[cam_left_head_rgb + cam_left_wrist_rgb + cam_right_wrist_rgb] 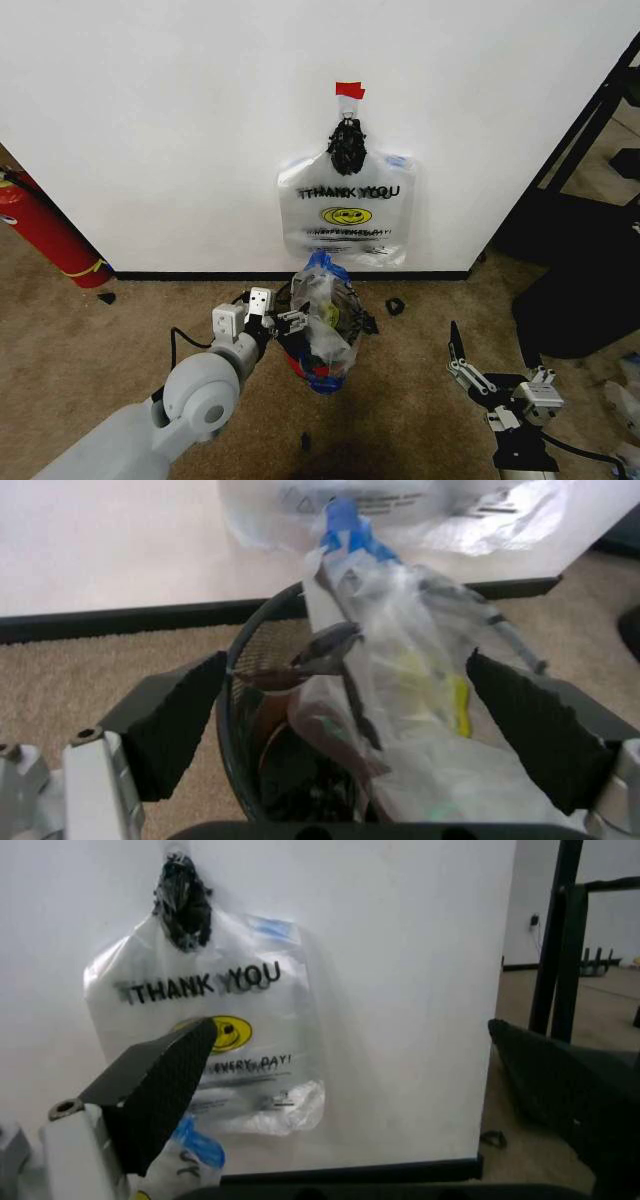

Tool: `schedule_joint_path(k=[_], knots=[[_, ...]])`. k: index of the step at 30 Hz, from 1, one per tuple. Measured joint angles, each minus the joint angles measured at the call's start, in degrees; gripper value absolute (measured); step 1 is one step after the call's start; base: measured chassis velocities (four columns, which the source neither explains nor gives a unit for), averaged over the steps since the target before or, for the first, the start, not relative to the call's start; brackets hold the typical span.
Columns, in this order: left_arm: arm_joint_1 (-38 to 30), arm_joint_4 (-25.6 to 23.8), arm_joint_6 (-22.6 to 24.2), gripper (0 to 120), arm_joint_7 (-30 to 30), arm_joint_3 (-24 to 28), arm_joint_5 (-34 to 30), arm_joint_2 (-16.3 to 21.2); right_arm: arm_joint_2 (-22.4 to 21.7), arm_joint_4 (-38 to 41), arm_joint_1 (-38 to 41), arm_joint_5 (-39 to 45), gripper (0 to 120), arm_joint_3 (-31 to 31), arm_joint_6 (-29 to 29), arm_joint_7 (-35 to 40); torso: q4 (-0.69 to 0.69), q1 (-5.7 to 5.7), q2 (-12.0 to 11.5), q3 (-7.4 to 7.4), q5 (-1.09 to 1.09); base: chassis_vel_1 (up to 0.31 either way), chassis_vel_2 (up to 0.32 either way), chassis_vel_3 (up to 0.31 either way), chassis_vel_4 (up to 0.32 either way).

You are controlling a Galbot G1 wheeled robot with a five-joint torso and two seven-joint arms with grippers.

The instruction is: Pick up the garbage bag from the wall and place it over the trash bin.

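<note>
The garbage bag (322, 318), crumpled clear film with blue patches and a bit of yellow, is draped over the small black trash bin (292, 360), which stands on the carpet just below the wall (160, 120). My left gripper (288, 322) is at the bin's left rim and is open. In the left wrist view the bag (410, 705) lies between the two black pads (170, 720), over the bin's round rim (240, 652). My right gripper (497, 372) hangs open low on the right, away from the bin, and faces the wall (400, 952).
More printed "THANK YOU" bags (345, 215) (210, 1042) hang from a black knot (347, 145) under a strip of red tape (349, 90). A red fire extinguisher (45, 235) leans at the left. Black furniture (580, 270) stands at the right. Small black scraps (396, 306) lie on the carpet.
</note>
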Motion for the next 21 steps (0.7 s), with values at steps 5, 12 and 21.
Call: schedule_joint_path(k=[5,12,21], knots=[[-1.0,2.0,0.3,70,-0.5,1.3,-1.1,-0.8,-0.1,0.4,-0.4,0.0,100,0.0,-0.3,0.0,0.00,0.00,0.0,0.00,0.00,0.000,0.000,0.000,0.000],[-1.9,4.0,-0.9,45,-1.9,1.8,-1.9,-2.8,-0.6,0.6,-0.7,0.1,100,0.2,-0.5,-0.1,0.00,0.00,0.0,0.00,0.00,0.000,0.000,0.000,0.000],[-1.7,3.7,-0.8,15,-3.4,1.6,-2.9,-2.9,-1.0,0.8,-0.2,0.1,100,0.0,-1.7,0.0,0.00,0.00,0.0,0.00,0.00,0.000,0.000,0.000,0.000]])
